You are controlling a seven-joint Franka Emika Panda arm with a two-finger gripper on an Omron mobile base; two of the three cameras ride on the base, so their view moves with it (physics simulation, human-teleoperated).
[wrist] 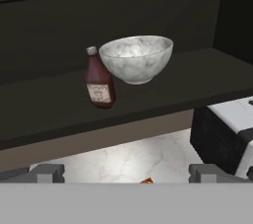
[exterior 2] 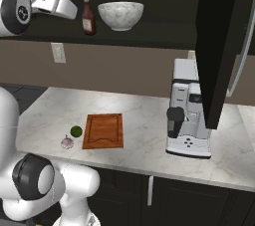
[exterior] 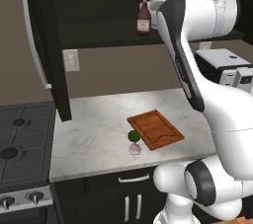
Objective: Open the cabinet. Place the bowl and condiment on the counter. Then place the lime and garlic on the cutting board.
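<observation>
The cabinet stands with both doors swung open; its right door hangs over the counter. On its dark shelf the white marbled bowl sits upright, and the dark-red condiment stands just left of it, nearly touching. My gripper is open and empty, a short way in front of the shelf and about level with both. Down on the counter the lime and the garlic lie side by side against the left edge of the cutting board, which is bare.
A coffee machine stands on the counter under the right cabinet door. The black gas stove borders the counter on the left. A wall outlet sits below the cabinet. My own arm crosses in front of the shelf in the left base view.
</observation>
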